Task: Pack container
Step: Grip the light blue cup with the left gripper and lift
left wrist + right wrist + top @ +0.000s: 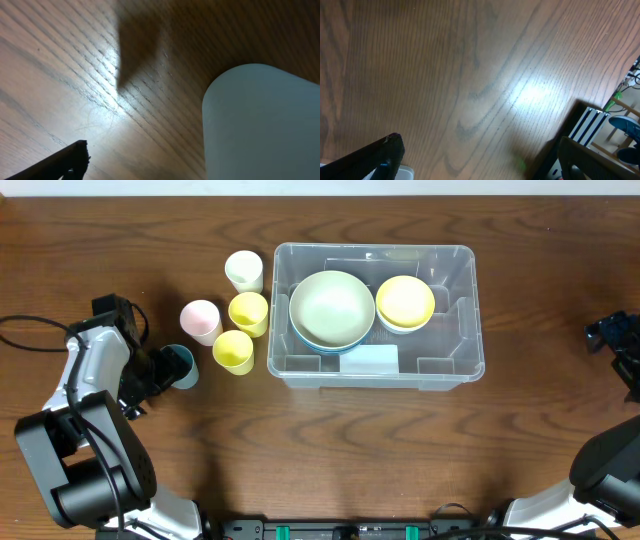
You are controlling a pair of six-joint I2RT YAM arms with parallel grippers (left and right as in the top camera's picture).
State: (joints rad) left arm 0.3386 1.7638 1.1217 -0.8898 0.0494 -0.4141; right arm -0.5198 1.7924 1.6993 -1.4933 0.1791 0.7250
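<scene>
Teal cup [260,125] beside left pincer [160,372], bowls [332,308] inside container [472,320]

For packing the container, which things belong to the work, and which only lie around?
Belong: container, green bowl, yellow bowl, white cup, pink cup, yellow cup, second yellow cup, teal cup.
Lying about: black cable, at left edge.

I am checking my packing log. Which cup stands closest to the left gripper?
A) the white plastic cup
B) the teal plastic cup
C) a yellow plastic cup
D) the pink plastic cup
B: the overhead view shows the round teal plastic cup right beside the left gripper.
</scene>
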